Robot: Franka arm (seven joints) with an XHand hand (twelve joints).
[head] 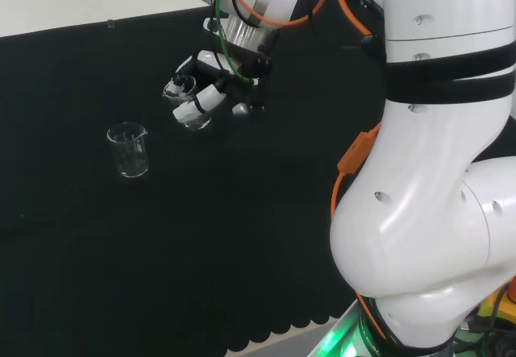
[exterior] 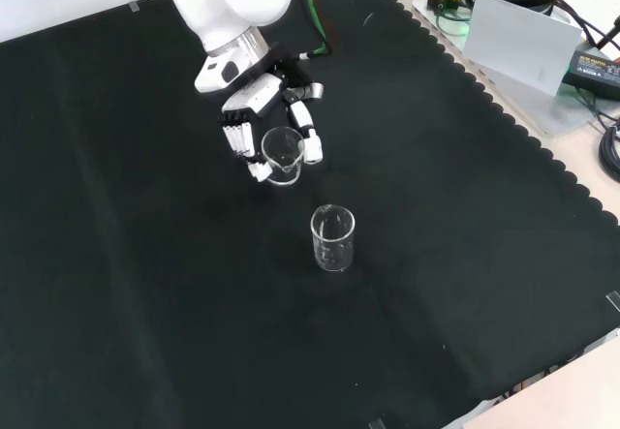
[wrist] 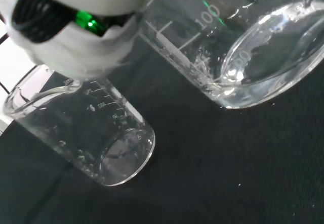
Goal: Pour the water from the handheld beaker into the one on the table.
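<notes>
Robot hand (exterior: 254, 109) over desk (exterior: 116, 284) middle, fingers curled round held beaker (exterior: 282, 154), clear of cloth. Table beaker (exterior: 332, 238) upright nr desk centre, just beside held one, not touching; well away from scalloped edge. Bare cloth all round both. Wrist view: water pooled in held beaker (wrist: 263, 57); table beaker (wrist: 96, 138) contents can't tell.

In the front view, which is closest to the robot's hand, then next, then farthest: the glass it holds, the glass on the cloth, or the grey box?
1. Held glass, inside the hand's fingers.
2. Glass on the cloth, just below the hand.
3. Grey box, far off at the top right, beyond the cloth's edge.
</notes>
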